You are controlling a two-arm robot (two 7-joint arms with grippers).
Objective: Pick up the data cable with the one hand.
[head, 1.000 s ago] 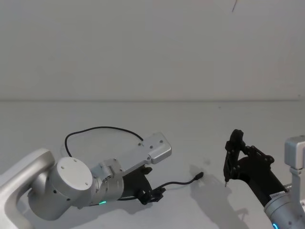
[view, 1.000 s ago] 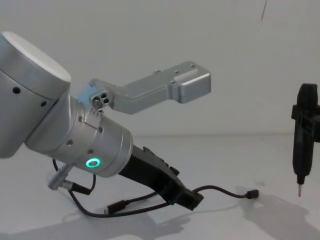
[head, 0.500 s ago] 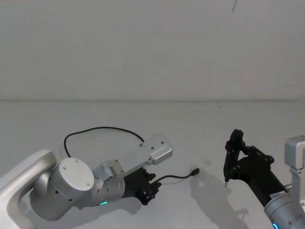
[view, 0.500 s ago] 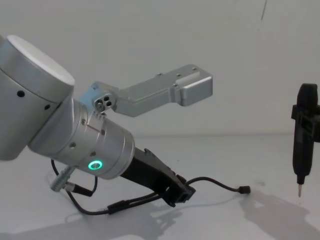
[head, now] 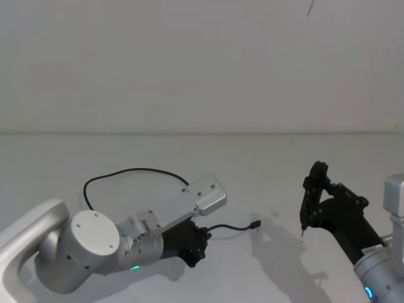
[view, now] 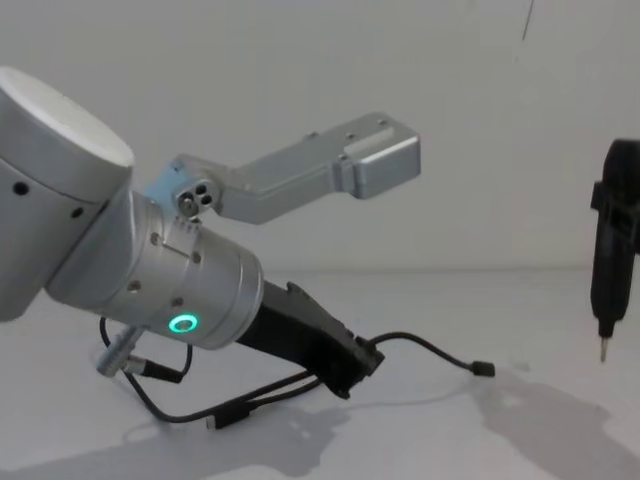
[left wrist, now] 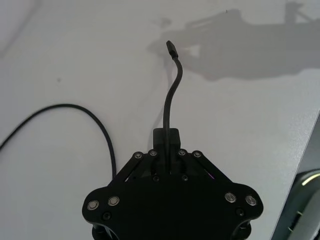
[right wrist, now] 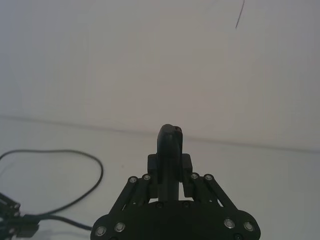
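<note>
At the lower left of the white table [head: 252,158]: pinching the data cable [head: 230,227] in the closed fingers of the left gripper [head: 202,236], near one plug [view: 482,369]; poking that end forward, clear of the surface; trailing the rest back in a wide loop on the table. At the right: clamping a slim black metal-tipped tool [right wrist: 169,137] in the right gripper [right wrist: 170,167], upright, well apart from the cable.

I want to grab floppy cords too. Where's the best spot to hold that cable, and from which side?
Probably just behind the plug, from above, pinching across it: the cable is thin and lies low on the table, so only its top is free. The left gripper is shut on it there. The right gripper, off right, holds a tool.
</note>
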